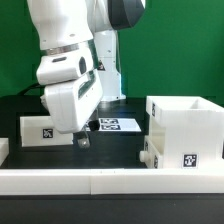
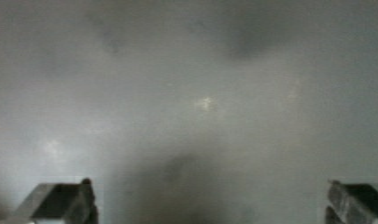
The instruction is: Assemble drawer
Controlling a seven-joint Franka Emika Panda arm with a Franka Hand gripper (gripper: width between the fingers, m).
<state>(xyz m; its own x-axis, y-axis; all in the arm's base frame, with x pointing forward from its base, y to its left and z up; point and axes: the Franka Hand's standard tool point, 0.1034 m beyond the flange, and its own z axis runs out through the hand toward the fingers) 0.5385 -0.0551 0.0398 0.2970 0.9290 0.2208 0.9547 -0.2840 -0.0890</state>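
Observation:
The drawer's large white casing (image 1: 186, 118) stands open-topped at the exterior view's right. One shallow white tray (image 1: 176, 155) sticks out of its left side, and the casing's front carries a square tag. The other tray (image 1: 38, 128), also tagged, lies at the exterior view's left. My gripper (image 1: 83, 139) hangs low over the dark table, close beside the left tray's right end. In the wrist view the gripper (image 2: 212, 188) has its fingers (image 2: 65, 200) wide apart with nothing between them. A blurred grey surface fills that view, and I cannot tell what it is.
The marker board (image 1: 112, 125) lies flat on the table just behind my gripper. A low white border rail (image 1: 100, 181) runs along the table's front edge. The arm's white body stands above the left tray.

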